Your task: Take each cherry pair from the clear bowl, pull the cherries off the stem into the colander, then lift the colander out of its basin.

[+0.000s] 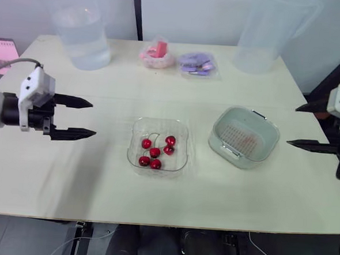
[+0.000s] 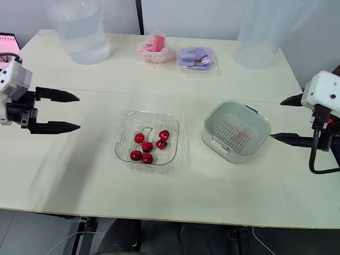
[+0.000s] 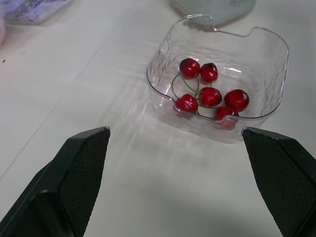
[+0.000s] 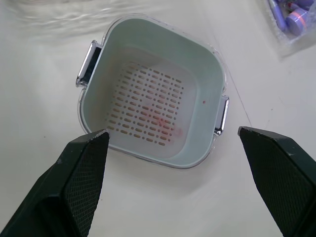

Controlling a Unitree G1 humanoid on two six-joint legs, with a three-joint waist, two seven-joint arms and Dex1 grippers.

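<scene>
- Red cherries [image 1: 156,151], six in all, lie clustered in the clear bowl [image 1: 179,163] at the middle of the pale tabletop [image 1: 97,186], none yet stripped from its stem.
- The left gripper [image 1: 93,119] hovers above the tabletop with its fingers spread wide and empty, their tips aimed across at the bowl, which lies well apart toward the robot's right.
- The right gripper [image 1: 292,126] hangs near the far side, fingers likewise parted and holding nothing, tips turned inward toward the colander [image 4: 153,59].
- The pale green colander sits seated in its basin [image 4: 217,59] just right of the bowl, near it but not touching. This puts the bowl between the left fingers and the colander, and the left arm looks clearly closer to the cherries.
- The left wrist view brings out what the head views barely hint at: thin green stems [image 3: 175,86] arching between the cherries, the likely place for a pinch.
- The right wrist view looks straight down into the colander, its slotted floor bare of fruit and faintly tinged red.
- Judged from this, the first pick has not begun.
</scene>
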